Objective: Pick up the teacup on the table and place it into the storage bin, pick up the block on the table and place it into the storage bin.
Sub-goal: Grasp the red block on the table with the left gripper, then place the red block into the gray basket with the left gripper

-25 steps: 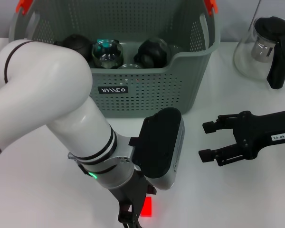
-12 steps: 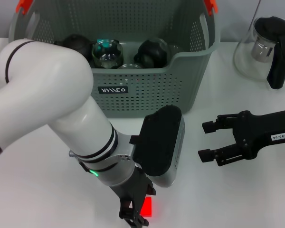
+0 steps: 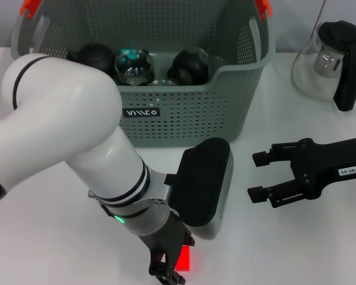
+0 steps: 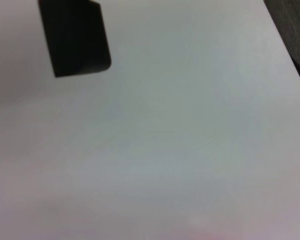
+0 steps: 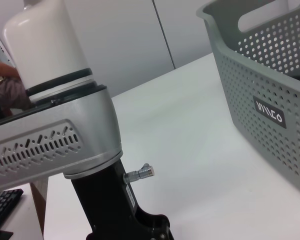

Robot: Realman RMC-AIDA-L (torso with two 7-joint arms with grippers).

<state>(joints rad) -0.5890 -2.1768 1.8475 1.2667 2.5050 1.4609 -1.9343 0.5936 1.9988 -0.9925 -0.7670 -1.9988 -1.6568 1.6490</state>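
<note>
The red block [image 3: 188, 259] lies on the white table near the front edge. My left gripper [image 3: 168, 270] is down at the table right beside the block, on its left, and partly hides it. A glass teacup [image 3: 132, 65] sits inside the grey-green storage bin [image 3: 184, 119] at the back, between dark round items. My right gripper [image 3: 258, 176] hovers open and empty at the right, apart from everything. In the right wrist view the bin's perforated wall [image 5: 270, 95] shows beyond the left arm's wrist [image 5: 60, 145].
A glass jug [image 3: 329, 62] with a black lid and handle stands at the back right. The left arm's white elbow [image 3: 59, 130] bulks in front of the bin's left half. The left wrist view shows a dark gripper finger over the white table [image 4: 190, 140].
The left arm's wrist has shifted slightly right and down over the block. The block, the bin and the right arm have not moved.
</note>
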